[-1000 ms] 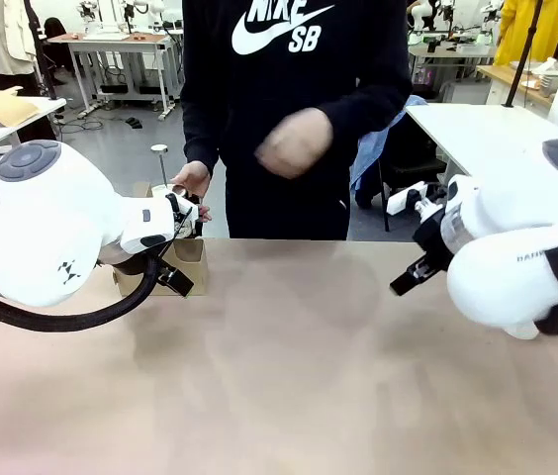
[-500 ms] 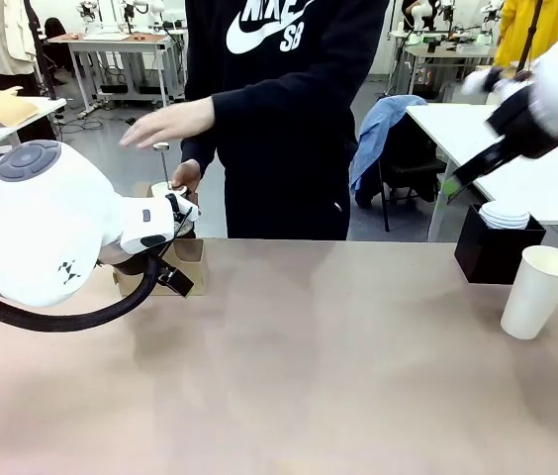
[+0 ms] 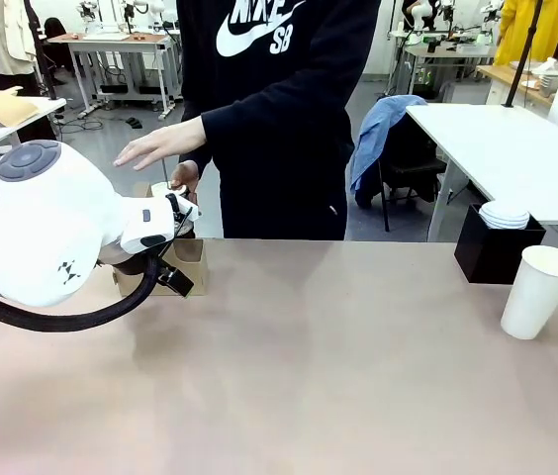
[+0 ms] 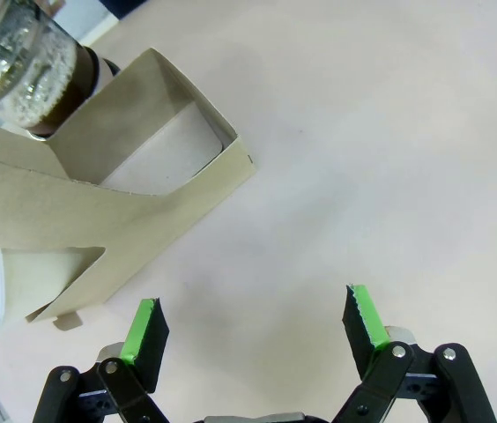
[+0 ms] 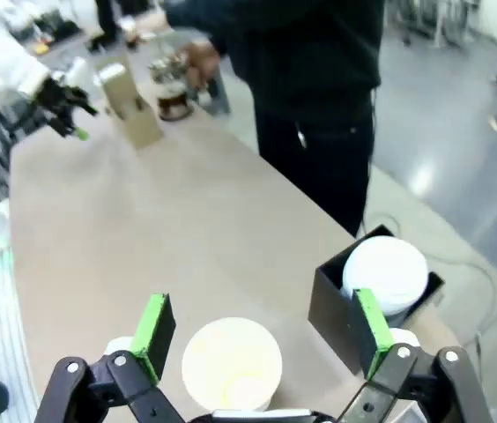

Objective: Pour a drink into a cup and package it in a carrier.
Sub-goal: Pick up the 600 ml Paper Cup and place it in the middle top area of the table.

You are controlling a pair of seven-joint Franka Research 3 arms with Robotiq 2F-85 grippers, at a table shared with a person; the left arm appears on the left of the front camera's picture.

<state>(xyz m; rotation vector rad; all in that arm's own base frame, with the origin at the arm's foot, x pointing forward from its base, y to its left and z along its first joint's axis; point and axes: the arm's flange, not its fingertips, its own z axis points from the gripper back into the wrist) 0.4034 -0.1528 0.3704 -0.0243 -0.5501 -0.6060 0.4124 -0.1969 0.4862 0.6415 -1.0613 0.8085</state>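
**A:** Carrier (image 4: 63, 198): where does it stand?

**B:** At the far left of the table (image 3: 299, 376), just behind the left arm (image 3: 42, 233). It is brown cardboard, and the compartment nearest the camera shows a bare floor.

**A:** And the cup?

**B:** Cup (image 3: 539, 292): white, upright and open-topped, near the table's right edge. It is just beside a black box (image 3: 492, 255) that holds a stack of white lids (image 3: 505, 214).

**A:** The drink?

**B:** Drink (image 4: 79, 75): a dark band low in a glass jug (image 4: 15, 53) on the carrier's far side. Whether the two touch cannot be told. A person's hand (image 3: 186, 178) is at the jug's top.

**A:** The grippers?

**B:** Left gripper (image 4: 253, 308): fingers wide apart over bare table beside the carrier, gripping nothing. Right gripper (image 5: 259, 313): fingers wide apart, above the cup and clear of it.
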